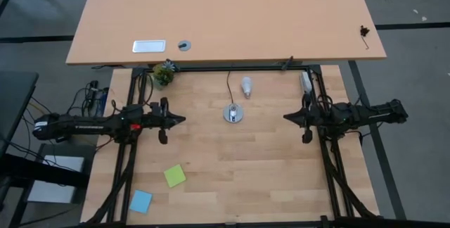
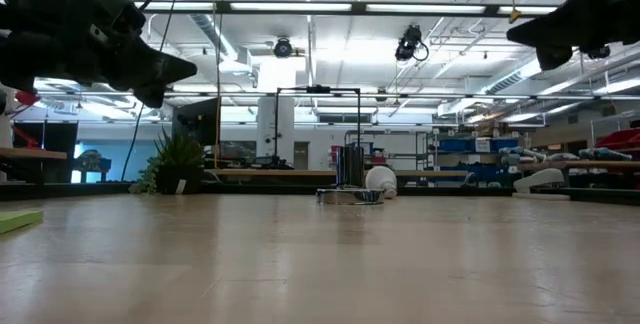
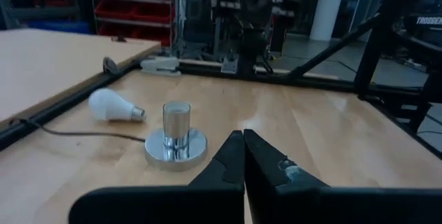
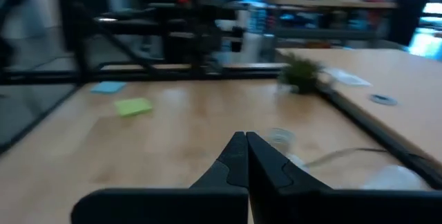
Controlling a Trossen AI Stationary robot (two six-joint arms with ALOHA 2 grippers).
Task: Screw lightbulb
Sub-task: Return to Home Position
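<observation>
Green note (image 2: 15, 221); lightbulb (image 1: 246, 86) beside socket (image 1: 234, 114) between left gripper (image 1: 183, 119), right gripper (image 1: 286, 117).

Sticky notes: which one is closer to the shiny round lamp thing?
The green sticky note. It lies nearer the round silver socket than the blue sticky note, which sits farther away, past the green one.

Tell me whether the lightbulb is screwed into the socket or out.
Out. The lightbulb lies on its side on the table, apart from the socket, whose upright holder carries nothing.
</observation>
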